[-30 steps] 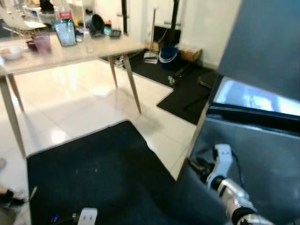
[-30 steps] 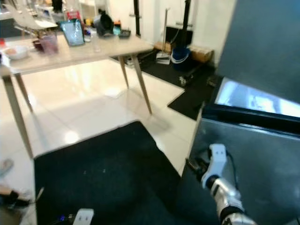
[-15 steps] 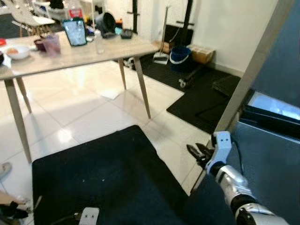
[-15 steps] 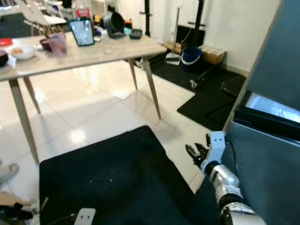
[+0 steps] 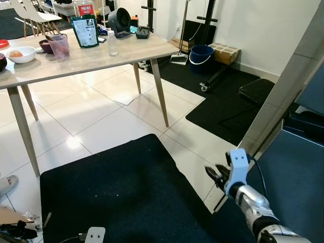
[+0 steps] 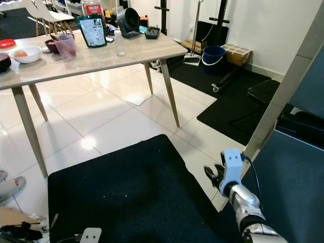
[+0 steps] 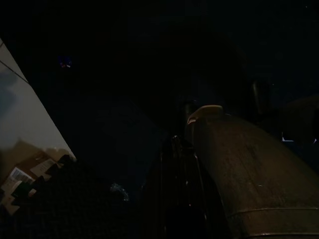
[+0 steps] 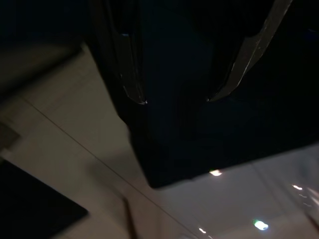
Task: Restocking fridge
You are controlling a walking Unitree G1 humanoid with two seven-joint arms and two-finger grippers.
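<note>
- The robot's right gripper (image 5: 211, 174) is hanging low on the right, out from a silver arm with a pale blue wrist block, just left of the near edge of the tall dark grey fridge (image 5: 298, 167).
- In the right wrist view its two long black fingers (image 8: 130, 74) are standing apart with a gap between the tips, gripping nothing, over pale floor and a dark mat.
- The fridge is filling the right side of the scene; its silver edge strip (image 5: 283, 96) is slanting up toward the far right, and the dark grey panel below is sitting right beside the silver arm.
- The left gripper is showing in the left wrist view as a dark shape (image 7: 179, 199) in shade, and whether its fingers are apart or together cannot be told.
- A black rectangular floor mat (image 5: 126, 197) is lying near the robot on the white glossy tiled floor (image 5: 86, 116).
- A light wooden table with slanted legs (image 5: 126, 50) is standing far on the left, carrying a white bowl (image 5: 22, 54), a translucent pink cup (image 5: 59, 45), a dark green standing pouch (image 5: 84, 31), a clear plastic bottle (image 5: 112, 43) and a small black fan (image 5: 119, 21).
- A blue round bucket (image 5: 201, 54) and a brown cardboard box (image 5: 225, 52) are sitting far off by the white wall, at the edge of another black mat (image 5: 228, 106).
- The left arm's small white wrist block (image 5: 94, 235) is showing above the near edge of the mat.
</note>
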